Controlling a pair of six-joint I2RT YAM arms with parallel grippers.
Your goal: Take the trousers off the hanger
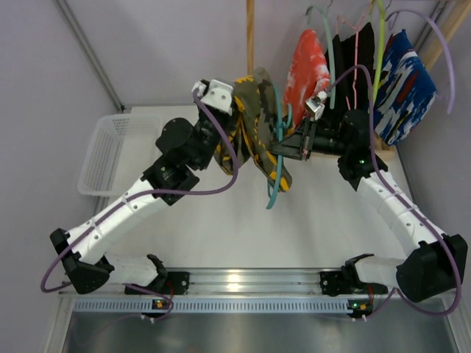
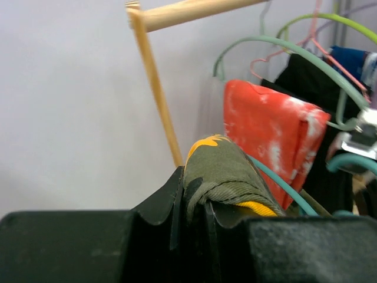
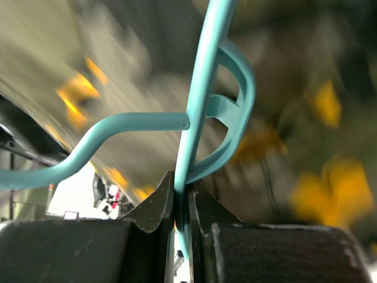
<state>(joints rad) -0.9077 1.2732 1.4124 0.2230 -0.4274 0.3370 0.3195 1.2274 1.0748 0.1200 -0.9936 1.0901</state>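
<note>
Fingers (image 2: 159,206) of your left gripper (image 2: 191,203) are pressed on a fold of the camouflage trousers (image 2: 224,168). The cloth rises just above the tips and falls away to their right side. On the other arm, the fingers (image 3: 154,206) of the right gripper (image 3: 181,197) are nearly together. They pinch the thin bar of the teal hanger (image 3: 203,88), which goes straight up from between them, with the camouflage cloth blurred behind it.

I judge that this division is on purpose: one gripper holds the hanger fixed so it cannot follow, and the other can pull the cloth off the bar. The trousers are not yet free, because they lie over the hanger between the two grippers.

Beyond your left fingers, to the right and higher, the red-orange trousers (image 2: 271,135) and the black trousers (image 2: 306,76) hang from the wooden rail (image 2: 194,9). Take care that the pull goes away from the right fingers, otherwise the hanger may slip in that narrow grip.
</note>
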